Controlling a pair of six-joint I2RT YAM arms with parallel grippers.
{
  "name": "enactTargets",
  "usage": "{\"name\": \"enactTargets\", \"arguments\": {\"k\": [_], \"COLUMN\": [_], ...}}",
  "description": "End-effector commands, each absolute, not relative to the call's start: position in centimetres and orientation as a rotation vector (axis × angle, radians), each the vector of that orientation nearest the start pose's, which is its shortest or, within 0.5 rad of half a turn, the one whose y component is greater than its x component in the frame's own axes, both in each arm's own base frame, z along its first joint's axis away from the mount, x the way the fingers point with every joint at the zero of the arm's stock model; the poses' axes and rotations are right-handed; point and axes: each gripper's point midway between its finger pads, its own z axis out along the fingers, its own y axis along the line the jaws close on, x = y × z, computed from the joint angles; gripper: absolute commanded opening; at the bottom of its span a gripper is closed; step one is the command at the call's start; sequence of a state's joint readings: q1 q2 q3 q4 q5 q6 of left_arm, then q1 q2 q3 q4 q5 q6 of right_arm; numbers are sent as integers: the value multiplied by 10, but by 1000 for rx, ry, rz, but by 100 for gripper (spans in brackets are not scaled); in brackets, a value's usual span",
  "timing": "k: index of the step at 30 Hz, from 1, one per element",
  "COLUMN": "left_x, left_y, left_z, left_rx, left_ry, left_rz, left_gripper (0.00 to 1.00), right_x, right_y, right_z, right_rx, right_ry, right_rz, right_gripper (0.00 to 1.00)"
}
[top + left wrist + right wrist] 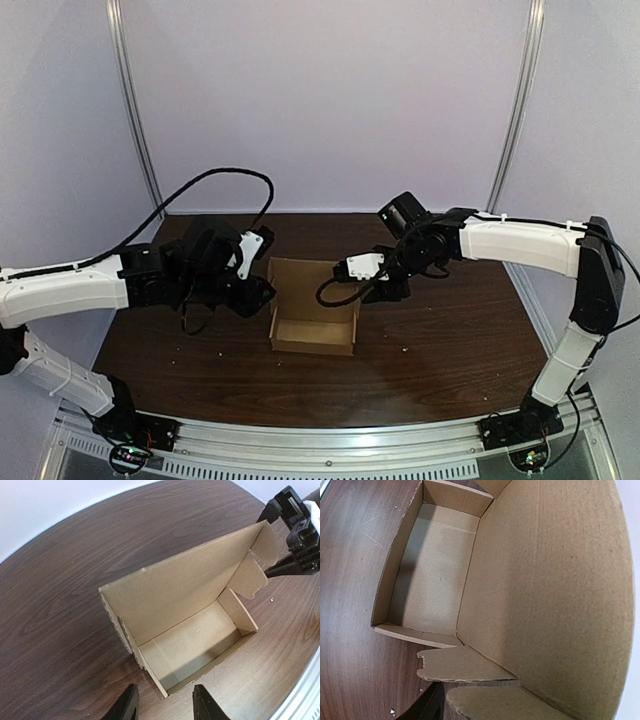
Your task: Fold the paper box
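An open brown cardboard box [313, 322] sits mid-table with its lid [185, 582] standing upright at the far side. My left gripper [165, 705] hovers just off the box's left end wall, open, with nothing between its fingers [126, 706]. My right gripper [383, 288] is at the box's right end, by the lid's side flaps [264, 542]. In the right wrist view one dark finger [429, 707] shows at the lower left. A rounded lid flap [510, 705] hides the other finger, and a second flap [462, 664] lies just above it. The jaws look spread, with the flap across them.
The dark wood table [440, 340] carries small pale crumbs around the box. A metal rail [330, 440] runs along the near edge. Black cables loop from both arms, one hanging close to the box's right wall [335, 295].
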State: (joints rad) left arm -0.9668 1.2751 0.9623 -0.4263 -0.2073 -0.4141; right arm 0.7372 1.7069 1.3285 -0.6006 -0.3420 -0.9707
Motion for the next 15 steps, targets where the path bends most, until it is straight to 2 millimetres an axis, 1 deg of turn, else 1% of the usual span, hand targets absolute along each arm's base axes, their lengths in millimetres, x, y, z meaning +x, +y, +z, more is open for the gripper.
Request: {"name": "enactTargets", "arguments": {"k": [1,2,3,4,6,8,9,10,12,15], "left_x": [236,238,241,243,247,254,257,261,268,275], "left_y": [-281,-280,-279,-279,-280,-278,-277,-277,-279,-291], "left_z": [168,170,177,188,216,243,251,255,254,238], "left_rx": [661,651,633,623,642,671,692,715,777,818], "left_ry": [2349,2342,2319,2287,2214,2170,2167,2176,2240,2344], "left_rz": [-357,-346,-344,-354,-356,-297,-258,-222,-177,-166], "left_gripper": [39,39,39,40,44,49,54,57,58,55], "right_x": [293,293,293,292,290,289,289,288,288,289], "right_y": [338,339,339,338,337,336,336,337,338,338], "right_z": [152,152,153,153,155,156,156,157,159,160], "right_rx": [-1929,-1931,-1931,-1933,-1938,-1940,-1941,-1942,-1936,-1926], "right_ry": [1555,1555,1554,1555,1551,1545,1546,1544,1542,1546], "right_rz": [308,308,307,308,307,306,308,314,322,322], "right_gripper": [56,56,56,56,56,56,56,56,56,57]}}
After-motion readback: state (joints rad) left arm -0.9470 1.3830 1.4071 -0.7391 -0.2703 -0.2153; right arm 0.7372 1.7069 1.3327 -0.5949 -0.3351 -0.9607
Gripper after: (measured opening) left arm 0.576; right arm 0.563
